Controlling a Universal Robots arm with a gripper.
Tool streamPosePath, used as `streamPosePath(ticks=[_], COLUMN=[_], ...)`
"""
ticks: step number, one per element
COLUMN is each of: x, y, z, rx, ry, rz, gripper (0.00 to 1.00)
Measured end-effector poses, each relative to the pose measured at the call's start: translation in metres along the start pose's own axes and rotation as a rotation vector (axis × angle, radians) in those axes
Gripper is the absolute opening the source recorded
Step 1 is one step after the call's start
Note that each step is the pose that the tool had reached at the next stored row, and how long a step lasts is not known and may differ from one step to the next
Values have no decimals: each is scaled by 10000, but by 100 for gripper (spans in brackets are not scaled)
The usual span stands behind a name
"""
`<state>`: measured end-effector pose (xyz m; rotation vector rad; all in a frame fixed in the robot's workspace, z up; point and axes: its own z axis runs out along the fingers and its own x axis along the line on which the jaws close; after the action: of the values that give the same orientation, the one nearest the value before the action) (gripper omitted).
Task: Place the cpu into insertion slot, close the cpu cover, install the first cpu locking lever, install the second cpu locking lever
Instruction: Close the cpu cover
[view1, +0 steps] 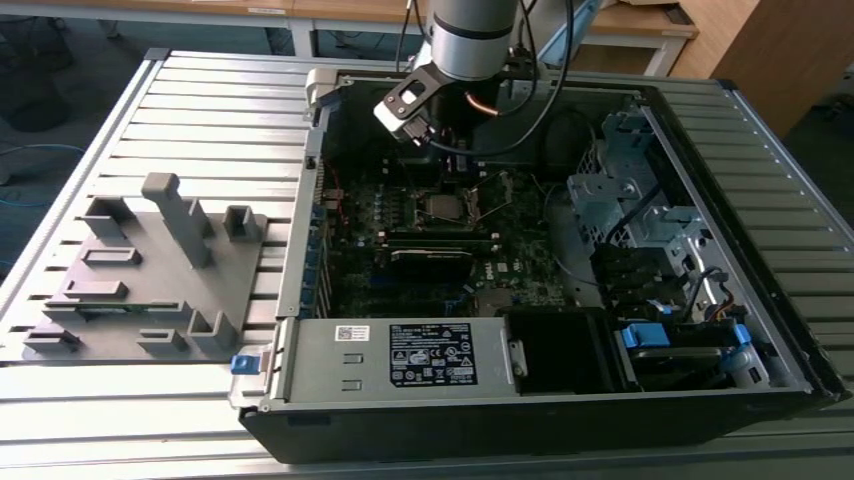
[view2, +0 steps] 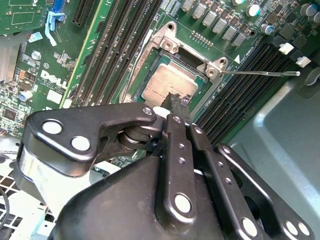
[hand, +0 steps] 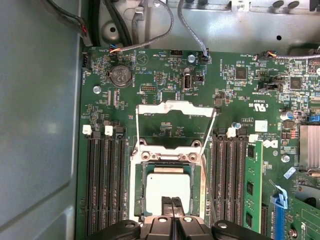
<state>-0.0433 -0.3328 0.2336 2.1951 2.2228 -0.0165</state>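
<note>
The chip (hand: 167, 186) sits in the socket (hand: 146, 190), and its cover (hand: 175, 106) stands open. The gripper (hand: 171, 201), fingers closed together and empty, hovers at the chip's edge. Memory slots (hand: 105, 180) flank the socket. A lever (view2: 260, 73) juts sideways.

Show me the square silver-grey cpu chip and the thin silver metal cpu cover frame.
Square silver-grey cpu chip (hand: 169, 184): first wrist view, middle of its top.
Thin silver metal cpu cover frame (hand: 150, 108): first wrist view, its end bar.

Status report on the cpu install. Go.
Report: hand shut, tips at edge of cpu. That cpu sits in insertion slot; cpu cover stands open. One lever juts out unlatched.
</note>
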Motion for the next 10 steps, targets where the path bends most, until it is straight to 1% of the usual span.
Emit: streamPosePath(ticks=[10], x=[-1], y=[0], z=[-29], rx=[1], ry=[-1], rz=[0], gripper=[11])
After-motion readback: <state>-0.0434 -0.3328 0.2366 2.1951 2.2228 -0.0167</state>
